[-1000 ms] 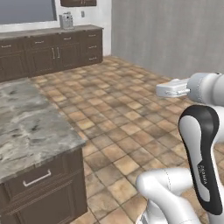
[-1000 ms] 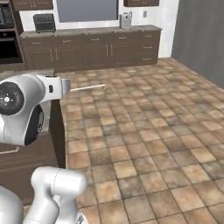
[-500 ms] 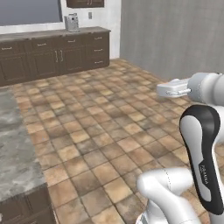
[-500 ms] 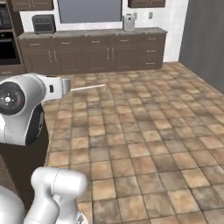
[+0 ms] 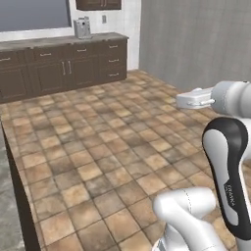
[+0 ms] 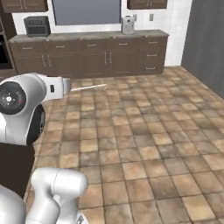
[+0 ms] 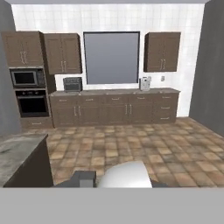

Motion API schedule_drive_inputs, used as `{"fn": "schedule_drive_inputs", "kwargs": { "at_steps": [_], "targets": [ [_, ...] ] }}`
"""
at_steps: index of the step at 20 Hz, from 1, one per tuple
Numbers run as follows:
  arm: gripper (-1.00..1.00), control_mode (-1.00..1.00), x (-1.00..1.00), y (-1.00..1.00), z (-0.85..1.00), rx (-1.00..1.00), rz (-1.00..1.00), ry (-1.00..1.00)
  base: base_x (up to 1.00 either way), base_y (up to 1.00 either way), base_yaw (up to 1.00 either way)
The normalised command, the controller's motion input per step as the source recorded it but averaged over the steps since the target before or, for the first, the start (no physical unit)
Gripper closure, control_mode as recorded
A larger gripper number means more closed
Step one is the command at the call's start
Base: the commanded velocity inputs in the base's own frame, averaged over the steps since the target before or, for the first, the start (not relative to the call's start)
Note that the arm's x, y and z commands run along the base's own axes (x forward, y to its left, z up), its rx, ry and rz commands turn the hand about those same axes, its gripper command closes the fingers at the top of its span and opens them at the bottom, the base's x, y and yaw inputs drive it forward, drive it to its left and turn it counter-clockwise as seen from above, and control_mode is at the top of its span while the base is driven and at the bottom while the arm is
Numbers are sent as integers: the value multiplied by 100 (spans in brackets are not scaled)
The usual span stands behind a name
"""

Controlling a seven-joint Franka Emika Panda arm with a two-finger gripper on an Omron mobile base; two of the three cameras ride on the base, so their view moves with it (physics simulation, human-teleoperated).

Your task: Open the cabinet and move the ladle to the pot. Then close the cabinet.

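Note:
My gripper point(image 6: 70, 87) is held level in front of the arm, and a thin pale rod, the ladle's handle point(image 6: 92, 87), sticks out of it toward the far wall. In the left base view the gripper point(image 5: 179, 101) points left. In the hand view the ladle point(image 7: 124, 174) is a pale round bowl at the bottom, beside one dark fingertip point(image 7: 83, 178), and the gripper is shut on it. Dark brown wall cabinets point(image 7: 63, 53) point(image 7: 162, 51) hang on the far wall on either side of a window, with their doors shut; I cannot tell which one is the task's.
A long counter of lower drawer cabinets point(image 6: 87, 57) runs along the far wall, carrying a toaster oven point(image 6: 37, 25) and a coffee machine point(image 6: 127, 25). An oven stack point(image 7: 29, 103) stands at its left end. The stone-topped island point(image 7: 17, 153) is close on my left. Tiled floor lies between.
The whole picture has shifted: the base has moved, the island has slid off to the left and the far counter is now ahead. The arm holds the same pose with the ladle.

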Motion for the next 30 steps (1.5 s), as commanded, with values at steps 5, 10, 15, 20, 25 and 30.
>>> {"fn": "schedule_drive_inputs", "kwargs": {
  "at_steps": [5,10,15,20,25,30],
  "targets": [
    [100,100,0,0,0,0,0,0,100,0,0],
    [100,100,0,0,0,0,0,0,100,-15,8],
    [100,100,0,0,0,0,0,0,100,-7,23],
    [100,100,0,0,0,0,0,0,100,-1,22],
    [100,100,0,0,0,0,0,0,100,-6,37],
    [100,100,0,0,0,0,0,0,100,-11,41]
  ]
}}
